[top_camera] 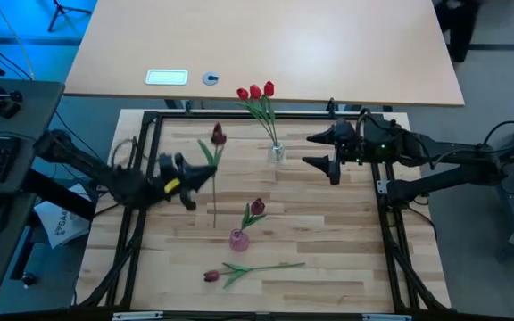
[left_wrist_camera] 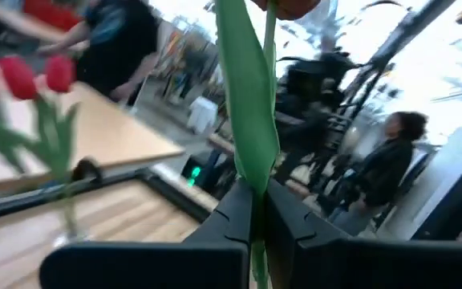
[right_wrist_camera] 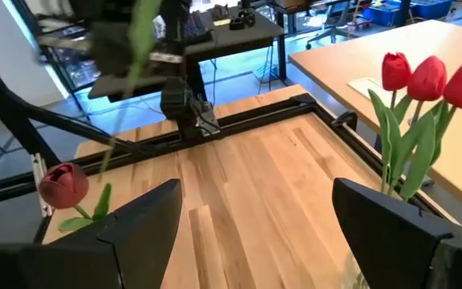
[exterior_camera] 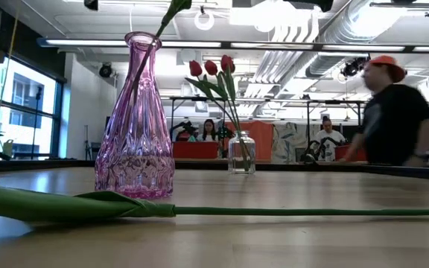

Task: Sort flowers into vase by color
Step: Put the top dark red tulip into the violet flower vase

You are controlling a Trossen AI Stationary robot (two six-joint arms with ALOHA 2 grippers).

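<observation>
My left gripper (top_camera: 194,182) is over the table's left half, shut on a dark maroon tulip (top_camera: 218,135). A second maroon tulip (top_camera: 257,208) stands with its stem in the pink vase (top_camera: 238,239) (exterior_camera: 134,126). A third (top_camera: 211,276) lies flat near the near edge, stem (exterior_camera: 274,211) pointing right. Three red tulips (top_camera: 255,92) (right_wrist_camera: 427,76) stand in the clear vase (top_camera: 277,152) (exterior_camera: 240,152) at the far side. My right gripper (top_camera: 324,150) hovers open just right of the clear vase. My left gripper pinches the maroon tulip's stem and leaf (left_wrist_camera: 254,189) between its two fingers, in the upper part of the stem. The fingers reach in level from the table's left and lie across the stem. The tulip is lifted clear, head (left_wrist_camera: 283,6) toward the far edge and lower stem (top_camera: 214,218) trailing toward the near edge.
A black frame (top_camera: 150,120) borders the wooden work area. Behind it stands a larger light table (top_camera: 266,45) with a small label and a round disc. People move in the room beyond the table (exterior_camera: 393,112). Bare wood lies between the two vases and toward the right side.
</observation>
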